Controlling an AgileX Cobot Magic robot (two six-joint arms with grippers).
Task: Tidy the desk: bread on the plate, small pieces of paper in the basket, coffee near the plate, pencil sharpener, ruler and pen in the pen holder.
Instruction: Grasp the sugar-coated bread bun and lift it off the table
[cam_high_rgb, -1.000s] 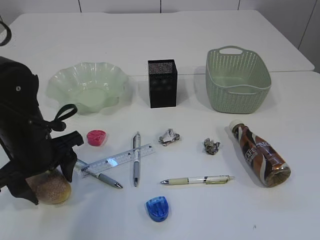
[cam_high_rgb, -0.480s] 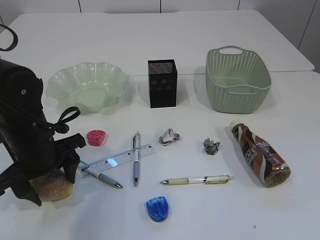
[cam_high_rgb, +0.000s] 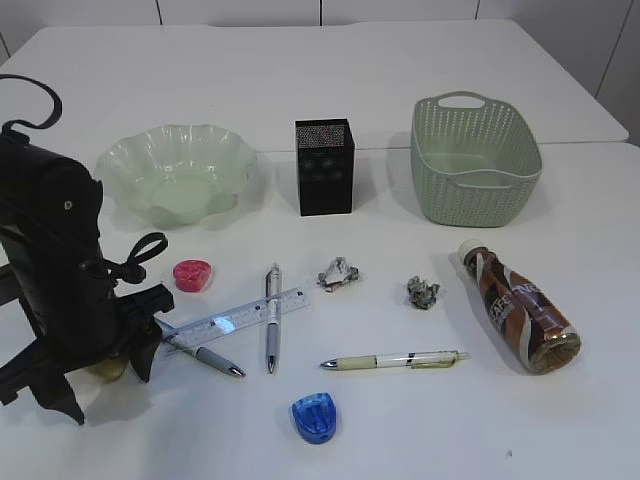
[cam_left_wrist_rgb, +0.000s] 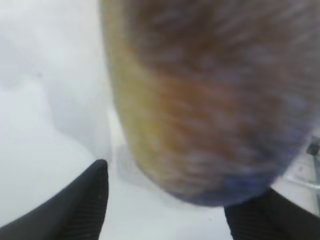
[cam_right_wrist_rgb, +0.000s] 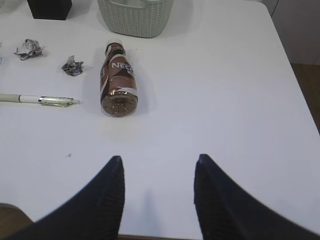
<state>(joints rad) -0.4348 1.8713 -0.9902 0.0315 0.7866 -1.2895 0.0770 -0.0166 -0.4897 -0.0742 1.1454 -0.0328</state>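
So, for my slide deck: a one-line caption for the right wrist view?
Open right gripper hovers over the white desk, facing a toppled Nescafe bottle.

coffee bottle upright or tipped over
Tipped over. The coffee bottle lies on its side on the desk, white cap toward the basket, base toward the camera.

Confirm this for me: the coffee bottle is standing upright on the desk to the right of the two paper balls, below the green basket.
Not quite. The coffee bottle is lying on its side, not standing upright; the exterior view shows this, and the right wrist view agrees. The rest holds: it is on the desk, right of the two paper balls, below the green basket.
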